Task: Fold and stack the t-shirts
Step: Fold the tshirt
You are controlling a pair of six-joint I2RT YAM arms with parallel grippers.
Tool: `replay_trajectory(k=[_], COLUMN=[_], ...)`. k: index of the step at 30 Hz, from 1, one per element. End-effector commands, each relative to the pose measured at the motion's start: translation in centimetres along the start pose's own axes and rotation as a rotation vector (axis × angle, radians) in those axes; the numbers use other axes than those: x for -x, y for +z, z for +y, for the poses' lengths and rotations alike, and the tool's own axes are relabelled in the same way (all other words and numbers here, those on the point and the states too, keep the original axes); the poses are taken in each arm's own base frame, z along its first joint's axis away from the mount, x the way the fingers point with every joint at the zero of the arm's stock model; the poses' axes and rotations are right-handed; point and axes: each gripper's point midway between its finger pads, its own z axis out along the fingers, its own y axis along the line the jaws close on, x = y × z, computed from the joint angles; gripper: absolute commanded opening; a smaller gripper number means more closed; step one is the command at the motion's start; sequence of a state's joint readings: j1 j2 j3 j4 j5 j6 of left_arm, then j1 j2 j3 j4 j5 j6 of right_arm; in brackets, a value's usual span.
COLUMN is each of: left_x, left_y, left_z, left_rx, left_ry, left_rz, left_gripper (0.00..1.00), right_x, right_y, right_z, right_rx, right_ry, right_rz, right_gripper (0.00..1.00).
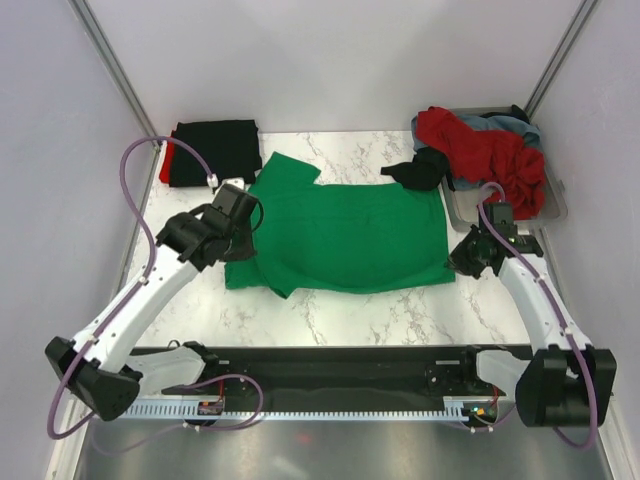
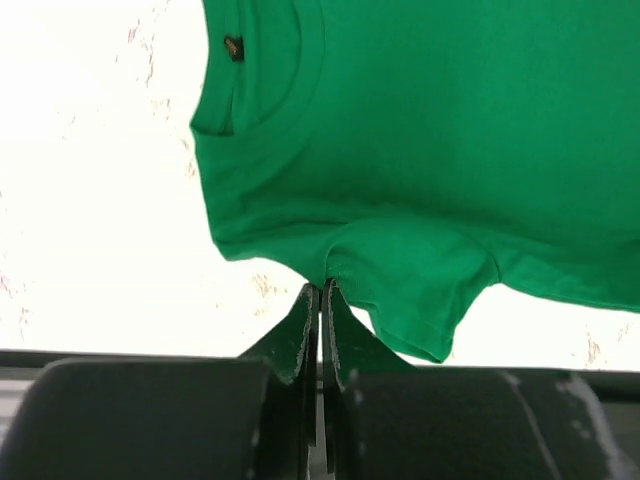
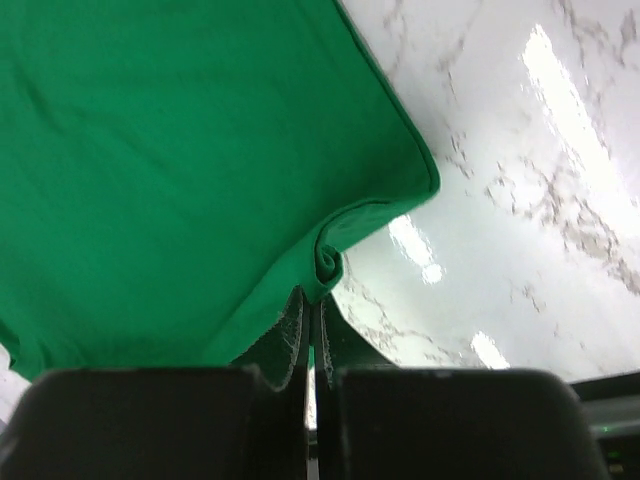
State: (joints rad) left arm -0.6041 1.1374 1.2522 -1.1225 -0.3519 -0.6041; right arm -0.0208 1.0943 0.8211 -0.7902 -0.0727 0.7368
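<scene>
The bright green t-shirt (image 1: 345,235) lies spread across the middle of the table, collar to the left. My left gripper (image 1: 243,243) is shut on its cloth beside the near sleeve (image 2: 322,285); the collar (image 2: 255,90) shows above. My right gripper (image 1: 458,260) is shut on the shirt's hem at the near right corner (image 3: 318,290), where the cloth is bunched. A folded black shirt (image 1: 215,145) lies on a red one (image 1: 166,165) at the back left. Red (image 1: 485,150), black (image 1: 425,170) and grey-blue (image 1: 500,123) shirts are piled at the back right.
The clear plastic tray (image 1: 555,195) holds the loose pile at the back right, against the right wall. A black rail (image 1: 330,355) runs along the near edge between the arm bases. Purple cables loop beside each arm.
</scene>
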Motion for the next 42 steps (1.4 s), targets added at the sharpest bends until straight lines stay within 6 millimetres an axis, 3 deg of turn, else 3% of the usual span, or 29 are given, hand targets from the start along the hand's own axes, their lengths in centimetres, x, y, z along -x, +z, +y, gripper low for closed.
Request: replay_trajectory(k=[1, 11, 21, 30, 33, 35, 36, 37, 38, 40, 41, 42], left_x=[3.8, 6.7, 10.4, 10.9, 10.3, 9.9, 10.8, 11.1, 11.5, 13.1, 14.1, 14.0], left_y=[1.4, 8.3, 11.6, 16.1, 18.1, 19.6, 19.4, 19.6, 20.0, 18.6, 17.1, 16.5], left_z=[-1.5, -0.3, 0.7, 0.0, 0.6, 1.3, 1.3, 1.5, 2.6, 2.2, 2.5, 2.7], left_rx=[-0.078, -0.005, 0.085, 0.085, 0.094, 0.081, 0.066, 0.055, 0.055, -0.007, -0.024, -0.020], left_ry=[0.098, 0.112, 0.189, 0.299, 0.280, 0.214, 0.185, 0.151, 0.102, 0.025, -0.005, -0.006], left_rz=[-0.064, 0.002, -0.005, 0.077, 0.134, 0.186, 0.189, 0.205, 0.224, 0.211, 0.172, 0.166], left_gripper=[0.02, 0.02, 0.02, 0.02, 0.02, 0.10, 0.16, 0.31, 0.39, 0.61, 0.68, 0.74], right_x=[3.8, 6.6, 7.3, 7.4, 8.1, 8.5, 9.4, 9.8, 10.3, 11.8, 12.2, 12.3], right_y=[0.5, 4.4, 6.8, 8.4, 8.8, 9.4, 9.5, 9.3, 9.1, 8.1, 7.7, 7.2], right_z=[2.0, 3.2, 3.4, 3.3, 4.0, 4.2, 4.8, 4.6, 4.6, 4.7, 4.6, 4.5], right_rx=[0.019, -0.037, -0.065, -0.083, -0.077, -0.084, -0.085, -0.101, -0.102, -0.090, -0.086, -0.082], right_ry=[-0.033, -0.050, -0.061, -0.055, -0.055, -0.056, -0.057, -0.048, -0.045, -0.023, -0.027, -0.027], right_rz=[-0.106, -0.099, -0.081, -0.063, -0.065, -0.058, -0.067, -0.065, -0.067, -0.084, -0.088, -0.097], right_gripper=[0.00, 0.00, 0.00, 0.00, 0.06, 0.29, 0.42, 0.61, 0.68, 0.77, 0.79, 0.79])
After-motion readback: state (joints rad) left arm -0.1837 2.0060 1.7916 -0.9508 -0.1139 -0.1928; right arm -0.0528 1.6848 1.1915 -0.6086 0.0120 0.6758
